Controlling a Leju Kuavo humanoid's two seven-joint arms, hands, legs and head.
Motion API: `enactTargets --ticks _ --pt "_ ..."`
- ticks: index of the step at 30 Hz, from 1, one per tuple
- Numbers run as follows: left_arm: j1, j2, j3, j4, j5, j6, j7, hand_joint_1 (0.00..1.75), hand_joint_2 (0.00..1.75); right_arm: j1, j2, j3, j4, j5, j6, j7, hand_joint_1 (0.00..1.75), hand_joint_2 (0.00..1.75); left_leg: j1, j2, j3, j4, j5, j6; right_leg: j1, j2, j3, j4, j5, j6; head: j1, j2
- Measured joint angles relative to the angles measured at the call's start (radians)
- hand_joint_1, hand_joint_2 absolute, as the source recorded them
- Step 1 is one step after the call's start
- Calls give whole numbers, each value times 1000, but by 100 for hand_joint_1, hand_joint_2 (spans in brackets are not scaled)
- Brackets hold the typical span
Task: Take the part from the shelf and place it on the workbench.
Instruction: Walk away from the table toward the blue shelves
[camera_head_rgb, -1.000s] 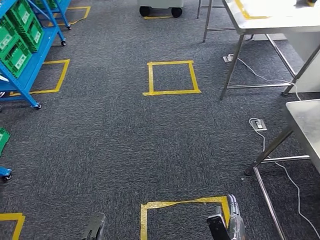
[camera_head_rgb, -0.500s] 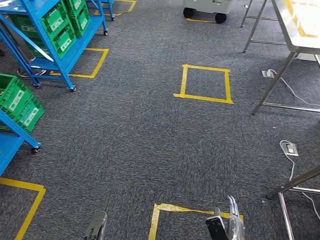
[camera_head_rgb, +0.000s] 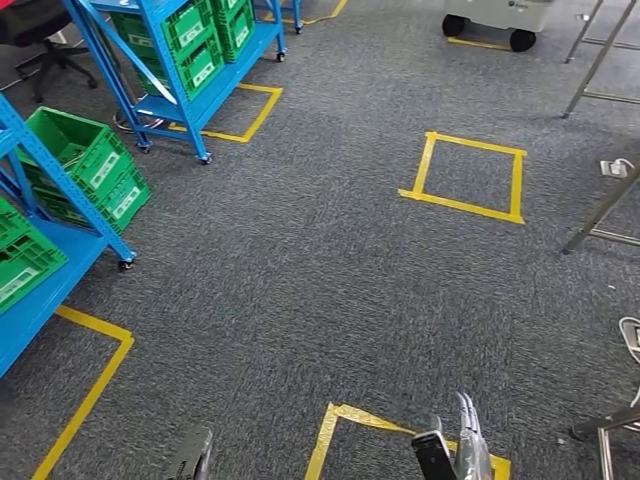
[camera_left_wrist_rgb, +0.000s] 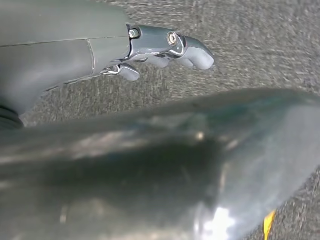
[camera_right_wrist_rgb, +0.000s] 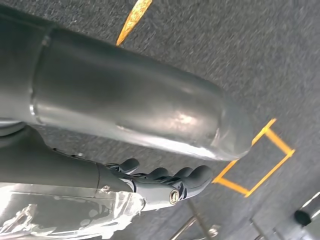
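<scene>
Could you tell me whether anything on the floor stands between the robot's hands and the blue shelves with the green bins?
Nothing visible does. From the left hand and right hand to the blue shelves with green bins lies open grey carpet, marked only by flat yellow tape squares. The part itself cannot be made out.

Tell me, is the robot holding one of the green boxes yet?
No, the green boxes sit on the blue shelves, and both hands hang low over the carpet.

shelf (camera_head_rgb: 189, 75): blue steel rack on castors, upper left; holds green bins (camera_head_rgb: 198, 40); part: cannot tell which
</scene>
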Motion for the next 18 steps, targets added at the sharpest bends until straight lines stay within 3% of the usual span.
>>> enactTargets --ticks 2,3,5,6,8,10,11,12,13,15,17,18 --pt "-4 -1 0 0 3 0 -1 0 0 -1 0 2 3 -19 -2 7 0 0 -6 48 64 -120 38 8 6 -22 1 3 -6 9 -1 0" --pt "-6 -2 0 0 6 2 -4 0 0 -3 -1 2 5 -40 -3 10 0 0 -8 62 77 -148 42 14 10 -32 3 4 -9 14 -1 0" --pt "-5 -3 6 0 29 8 -28 0 0 -8 -1 0 12 -105 5 11 0 0 -10 46 78 -156 39 27 13 -55 9 1 -14 23 2 0" --pt "-3 -4 14 0 50 11 -54 0 0 -11 -1 -4 18 -146 15 6 0 0 -9 34 78 -158 40 32 11 -50 13 5 -20 29 3 0" --pt "-2 -10 37 0 101 14 -133 0 0 -14 -1 -21 32 -242 48 -21 0 0 -3 9 78 -160 44 43 6 2 -9 61 -57 39 7 0" --pt "-4 -18 55 0 130 11 -215 0 0 -11 2 -54 53 -358 118 -52 0 0 -1 -18 77 -160 46 51 3 59 -72 193 -121 45 14 0" --pt "-5 -21 60 0 137 6 -242 0 0 -9 6 -77 66 -417 164 -63 0 0 -1 -33 76 -160 46 53 3 69 -105 258 -144 46 15 0" --pt "-4 -23 65 0 146 -5 -258 0 0 -9 11 -103 80 -468 208 -70 0 0 -1 -49 76 -160 47 54 3 72 -127 294 -148 45 15 0" --pt "-3 -23 72 0 162 -22 -261 0 0 -11 17 -135 98 -500 244 -76 0 0 -1 -65 77 -159 47 53 3 75 -132 291 -133 44 16 0" --pt "-3 -26 96 0 213 -64 -242 0 0 -21 31 -206 142 -512 288 -90 0 0 0 -96 80 -159 48 51 -1 94 -87 177 -58 41 16 0" --pt "-3 -29 125 0 260 -99 -214 0 0 -35 47 -276 192 -472 305 -112 0 0 -1 -122 76 -155 48 43 -9 145 -32 51 -8 40 15 0" --pt "-3 -30 137 0 275 -111 -202 0 0 -41 56 -308 214 -445 305 -121 0 0 -1 -133 73 -154 50 36 -11 163 -18 22 -1 37 15 0"
